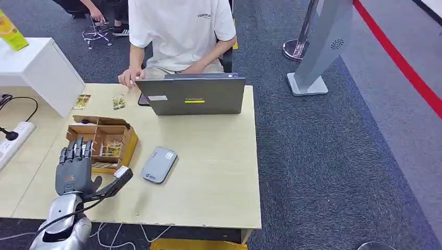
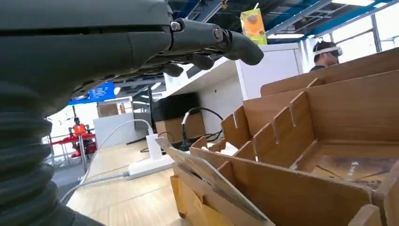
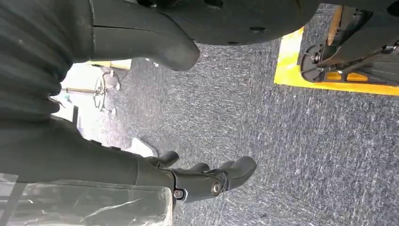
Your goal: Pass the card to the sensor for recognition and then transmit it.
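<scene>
A cardboard divider box [image 1: 130, 141] stands at the table's left with cards [image 1: 110, 149] in its compartments. My left hand [image 1: 75, 165] hovers over the box's near left corner, its fingers spread and straight, holding nothing. In the left wrist view its fingers [image 2: 211, 37] reach above the box [image 2: 291, 188], where a card [image 2: 348, 167] lies flat in one compartment. The grey card sensor [image 1: 159, 164] lies on the table just right of the box. My right hand [image 3: 197, 181] hangs over grey carpet, fingers loosely apart and empty.
A person in a white shirt [image 1: 177, 31] sits behind a grey laptop [image 1: 193, 96] at the table's far edge. Two loose cards [image 1: 82, 101] lie near the far left corner. A power strip [image 1: 10, 138] and a white cabinet [image 1: 36, 67] stand to the left.
</scene>
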Action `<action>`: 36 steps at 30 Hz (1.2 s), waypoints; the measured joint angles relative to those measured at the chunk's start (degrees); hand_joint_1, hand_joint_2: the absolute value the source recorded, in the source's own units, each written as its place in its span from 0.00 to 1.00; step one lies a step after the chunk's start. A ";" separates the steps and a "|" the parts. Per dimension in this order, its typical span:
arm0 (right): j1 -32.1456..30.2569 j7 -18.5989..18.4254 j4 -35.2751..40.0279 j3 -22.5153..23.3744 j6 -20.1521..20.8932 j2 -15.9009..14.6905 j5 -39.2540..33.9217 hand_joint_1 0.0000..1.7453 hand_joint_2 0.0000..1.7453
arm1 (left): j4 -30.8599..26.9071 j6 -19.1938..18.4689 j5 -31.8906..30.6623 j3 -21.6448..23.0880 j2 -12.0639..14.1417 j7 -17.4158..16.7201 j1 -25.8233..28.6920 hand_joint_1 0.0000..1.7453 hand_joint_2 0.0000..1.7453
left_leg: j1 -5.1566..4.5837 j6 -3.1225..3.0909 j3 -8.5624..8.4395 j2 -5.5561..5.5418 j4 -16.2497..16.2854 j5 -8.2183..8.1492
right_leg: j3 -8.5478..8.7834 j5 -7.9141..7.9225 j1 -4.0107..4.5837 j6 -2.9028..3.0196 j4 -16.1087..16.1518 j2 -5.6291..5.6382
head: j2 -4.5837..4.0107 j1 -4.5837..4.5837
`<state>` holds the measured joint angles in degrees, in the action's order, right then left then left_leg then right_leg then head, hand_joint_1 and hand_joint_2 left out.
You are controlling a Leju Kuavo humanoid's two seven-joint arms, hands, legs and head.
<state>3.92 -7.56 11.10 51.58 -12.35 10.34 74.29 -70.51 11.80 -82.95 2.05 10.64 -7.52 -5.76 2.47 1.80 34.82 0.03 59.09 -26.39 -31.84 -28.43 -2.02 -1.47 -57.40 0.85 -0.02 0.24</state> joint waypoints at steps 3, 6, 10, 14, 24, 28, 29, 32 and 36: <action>-0.01 0.00 0.00 -0.02 0.00 0.00 0.00 0.00 1.00 | 0.35 0.11 0.00 0.00 -0.20 0.00 -0.16 0.00 1.00 | 0.00 0.00 0.00 0.00 0.00 0.00 | -0.01 0.00 0.00 0.00 0.00 0.00 | 0.00 0.00; 0.01 -0.02 0.00 -0.07 0.09 -0.02 0.13 0.00 1.00 | 0.83 0.31 -0.02 0.00 -0.48 0.00 -0.55 0.00 1.00 | 0.00 0.00 0.00 0.00 0.00 0.00 | -0.01 0.00 0.00 0.00 0.00 0.00 | 0.00 0.00; 0.01 0.00 0.00 -0.11 0.11 -0.02 0.15 0.00 1.00 | 1.82 0.37 -0.18 0.00 -1.09 0.00 -1.38 0.00 1.00 | 0.00 0.00 0.00 0.00 0.00 0.00 | 0.00 0.00 0.00 0.00 0.00 0.00 | 0.00 0.00; 0.00 0.00 0.00 -0.11 0.07 -0.02 0.15 0.00 1.00 | 2.80 0.98 -0.20 0.00 -1.53 0.00 -1.82 0.00 1.00 | 0.00 0.00 0.00 0.00 0.00 0.00 | -0.01 0.00 0.00 0.00 0.00 0.01 | 0.00 0.02; 0.00 0.02 0.00 -0.11 0.15 -0.02 0.17 0.00 1.00 | 3.63 1.33 1.07 0.00 -1.75 0.85 -1.85 1.00 1.00 | 0.00 0.00 0.01 0.00 0.00 0.00 | 0.00 0.00 0.00 0.00 0.00 0.01 | 0.00 0.02; 0.00 0.02 0.00 -0.11 0.33 -0.02 0.20 0.00 1.00 | 3.63 1.33 1.36 0.00 -1.73 1.09 -1.76 1.00 1.00 | 0.00 0.00 0.01 0.00 0.00 0.00 | 0.00 0.00 0.00 0.00 0.00 0.01 | 0.00 0.00; 0.00 0.02 0.00 -0.11 0.33 -0.02 0.20 0.00 1.00 | 3.63 1.33 1.38 0.00 -1.73 1.11 -1.76 1.00 1.00 | 0.00 0.00 0.01 0.00 0.00 0.00 | 0.01 0.00 0.00 0.00 0.00 0.00 | 0.00 0.00; 0.00 0.02 0.00 -0.11 0.35 -0.02 0.20 0.00 1.00 | 3.63 1.40 1.38 0.00 -1.55 1.16 -1.78 1.00 1.00 | 0.00 0.00 0.00 0.00 0.00 0.00 | 0.01 0.00 0.00 0.00 0.00 0.01 | 0.00 0.02; -0.01 0.02 0.00 -0.11 0.33 -0.02 0.33 0.00 1.00 | 3.63 1.36 1.57 0.00 -1.55 1.22 -1.77 1.00 1.00 | 0.00 0.00 0.00 0.00 0.00 0.00 | 0.01 0.00 0.00 0.00 0.00 0.01 | 0.00 0.02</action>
<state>3.91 -7.54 11.10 51.47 -12.02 10.32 74.62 -66.88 13.16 -81.37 2.05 9.09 -6.29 -7.53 2.47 1.80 34.82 0.03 59.09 -26.39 -31.83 -28.43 -2.02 -1.47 -57.40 0.85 -0.02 0.26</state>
